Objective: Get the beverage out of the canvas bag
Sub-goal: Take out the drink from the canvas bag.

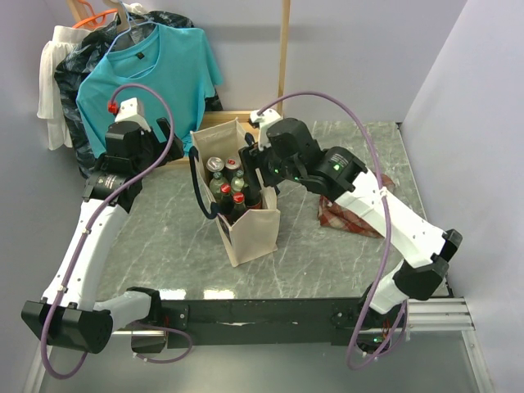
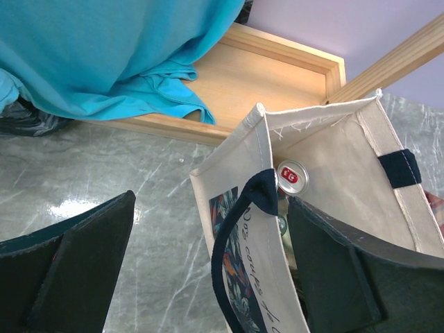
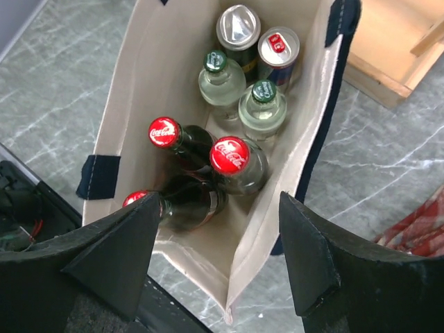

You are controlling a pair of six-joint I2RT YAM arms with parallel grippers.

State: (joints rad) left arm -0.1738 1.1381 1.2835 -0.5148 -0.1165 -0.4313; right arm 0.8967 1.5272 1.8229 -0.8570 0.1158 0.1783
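Right, I'm at the approach step: the right tool hangs over the bag, jaws partly open and holding nothing. The bag stands upright at mid-frame in the top view, on the tabletop. All the drinks are inside it: red-capped cola bottles at the near end, two green-capped bottles behind them, and two cans at the far end. The left tool is wide open, beside the bag, gripping nothing. Next, I judge, I must choose one bottle, line the jaws on its neck and descend without catching a neighbour, since they stand crowded. A third red cap is half hidden behind my finger. I can't tell whether the left tool touches the fabric.
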